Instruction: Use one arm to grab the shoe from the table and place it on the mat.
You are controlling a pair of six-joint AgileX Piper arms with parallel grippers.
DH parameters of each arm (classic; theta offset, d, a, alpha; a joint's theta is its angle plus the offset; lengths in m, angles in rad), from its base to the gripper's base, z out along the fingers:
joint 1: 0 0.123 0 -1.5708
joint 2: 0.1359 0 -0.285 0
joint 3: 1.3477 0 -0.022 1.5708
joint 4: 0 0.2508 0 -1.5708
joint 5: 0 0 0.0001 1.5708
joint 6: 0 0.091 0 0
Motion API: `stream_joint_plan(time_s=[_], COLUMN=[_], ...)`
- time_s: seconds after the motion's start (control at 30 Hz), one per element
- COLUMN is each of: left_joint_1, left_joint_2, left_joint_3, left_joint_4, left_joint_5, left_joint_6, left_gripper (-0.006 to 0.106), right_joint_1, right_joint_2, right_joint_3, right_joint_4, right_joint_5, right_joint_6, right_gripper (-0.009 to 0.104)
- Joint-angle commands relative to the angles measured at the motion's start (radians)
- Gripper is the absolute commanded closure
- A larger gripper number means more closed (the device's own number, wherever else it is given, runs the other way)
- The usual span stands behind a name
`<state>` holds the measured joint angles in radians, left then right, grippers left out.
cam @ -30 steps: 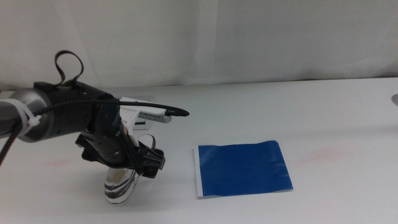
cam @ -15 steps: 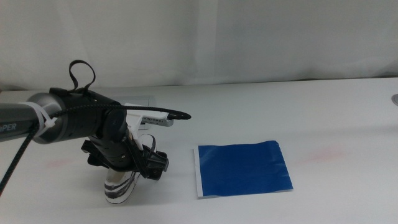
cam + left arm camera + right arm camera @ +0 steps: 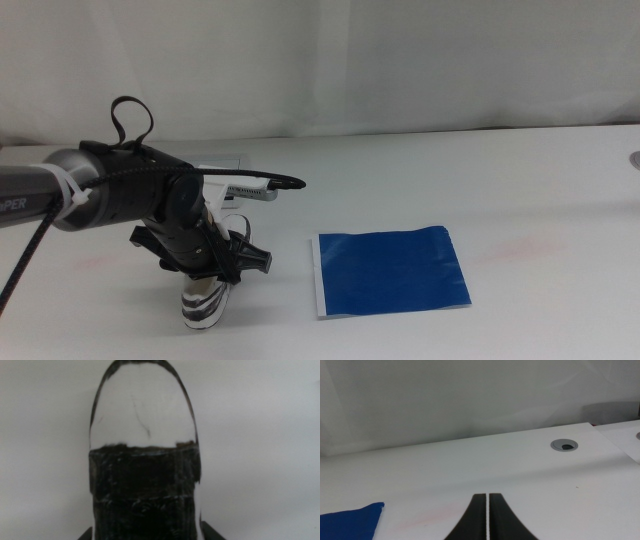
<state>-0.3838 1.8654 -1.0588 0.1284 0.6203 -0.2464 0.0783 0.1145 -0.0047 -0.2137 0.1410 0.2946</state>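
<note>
In the middle view the left gripper (image 3: 213, 268) reaches down over the shoe (image 3: 205, 306), which sits on the white surface (image 3: 520, 180) left of the blue mat (image 3: 392, 270), apart from it. The left wrist view shows the shoe (image 3: 144, 450) close up, jaws pinching its sides. In the right wrist view the right gripper (image 3: 487, 517) waits above the surface, jaws pressed together.
</note>
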Motion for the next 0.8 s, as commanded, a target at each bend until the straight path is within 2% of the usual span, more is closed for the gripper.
stream_joint_plan(time_s=[0.0,0.03,0.23,0.4,0.77], left_joint_1=[-0.004,-0.004,-0.004,-0.004,-0.024], left_joint_2=[0.011,0.019,0.002,-0.11,-0.324], left_joint_3=[-0.004,-0.004,-0.006,-0.006,-0.006], left_joint_4=[-0.002,-0.002,-0.01,-0.015,-0.184], left_joint_5=[0.006,0.011,0.014,0.063,0.203], left_joint_6=[-0.013,-0.013,-0.053,-0.127,-0.144], left_gripper=[0.086,0.104,0.103,0.103,0.103], right_joint_1=[-0.008,-0.008,-0.008,-0.008,-0.008], right_joint_2=[-0.003,-0.003,-0.003,-0.003,-0.003], right_joint_3=[0.039,0.039,0.039,0.039,0.039], right_joint_4=[-0.006,-0.006,-0.012,-0.012,-0.012], right_joint_5=[-0.002,-0.002,-0.002,-0.002,-0.002], right_joint_6=[-0.006,-0.006,-0.006,-0.006,-0.006], right_gripper=[0.098,0.098,0.098,0.098,0.098])
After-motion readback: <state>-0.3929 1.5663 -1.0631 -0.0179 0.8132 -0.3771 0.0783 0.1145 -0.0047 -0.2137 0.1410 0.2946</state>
